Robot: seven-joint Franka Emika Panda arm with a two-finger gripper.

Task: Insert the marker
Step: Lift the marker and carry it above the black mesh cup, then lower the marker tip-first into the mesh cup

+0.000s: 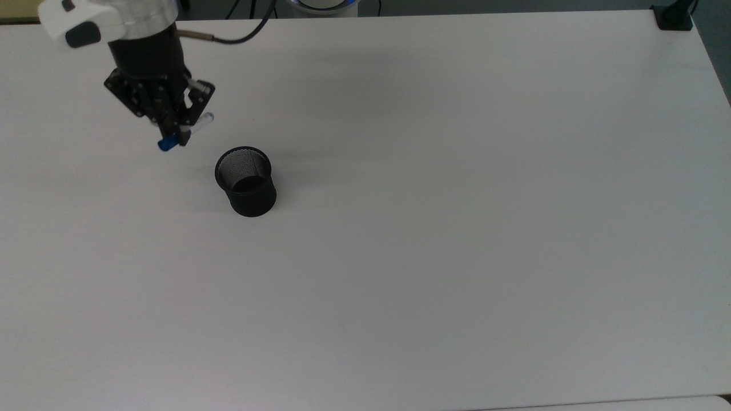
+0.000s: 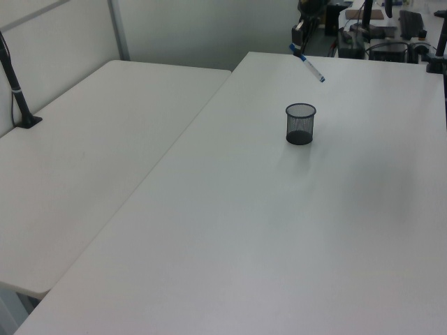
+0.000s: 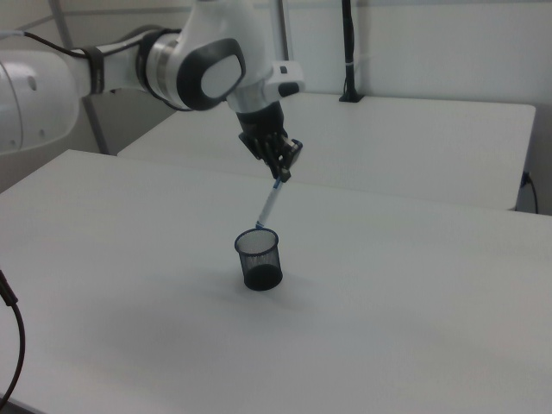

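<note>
upper left in the top view, the gripper pinches the light, stiff, likely slippery marker near its capped end, above the mesh cup.

A black mesh cup stands upright on a broad white table, its open mouth facing up, well in from every edge; a second white table adjoins it in the left view.

A white tabletop is filling the room's middle, a second table is standing just beside it, and pale walls are rising behind.
</note>
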